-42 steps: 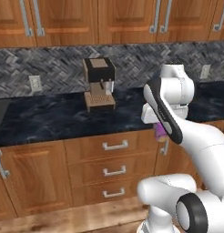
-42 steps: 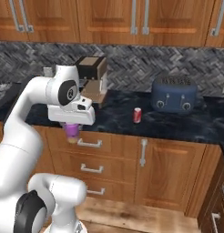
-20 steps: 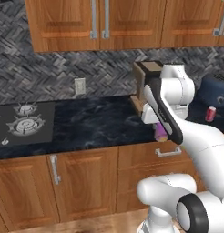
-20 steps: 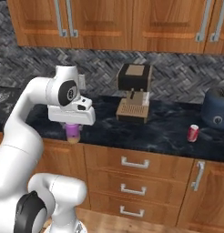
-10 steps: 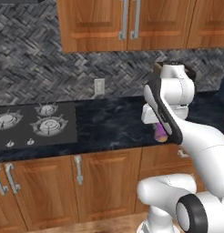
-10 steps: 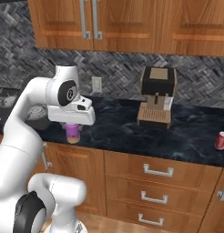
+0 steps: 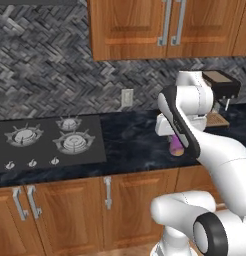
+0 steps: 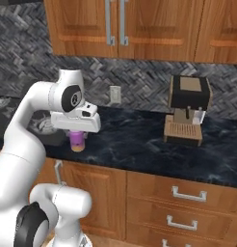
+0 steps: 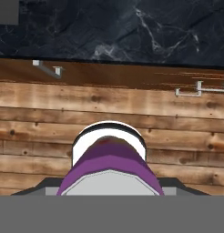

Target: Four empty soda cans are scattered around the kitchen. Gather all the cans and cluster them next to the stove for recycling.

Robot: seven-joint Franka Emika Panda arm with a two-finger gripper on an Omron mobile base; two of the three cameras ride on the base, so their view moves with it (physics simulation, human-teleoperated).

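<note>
My gripper [image 8: 77, 136] is shut on a purple soda can [image 8: 77, 140] with a tan base, held upright under the hand. In the left base view the can [image 7: 176, 146] hangs at counter height, right of the stove [image 7: 45, 142], a flat black cooktop with grey burners and small front knobs. The gripper [image 7: 176, 141] sits just above the can. From the hand view I look down the can [image 9: 109, 157], with dark fingertips [image 9: 38, 187] on either side. Wood plank floor lies below it and the counter edge [image 9: 109, 61] is ahead, so it is off the counter.
A brown and black coffee machine [image 8: 188, 111] stands on the black marbled counter [image 8: 139, 140] to the right, also seen as the coffee machine [image 7: 221, 90]. A wall outlet [image 7: 127, 97] is on the backsplash. Wood cabinets hang above, with doors and drawers below.
The base has driven left: the stove has come into the left base view, the coffee machine has slid right, and a red can on the counter has left the right base view. My grip on the can is unchanged.
</note>
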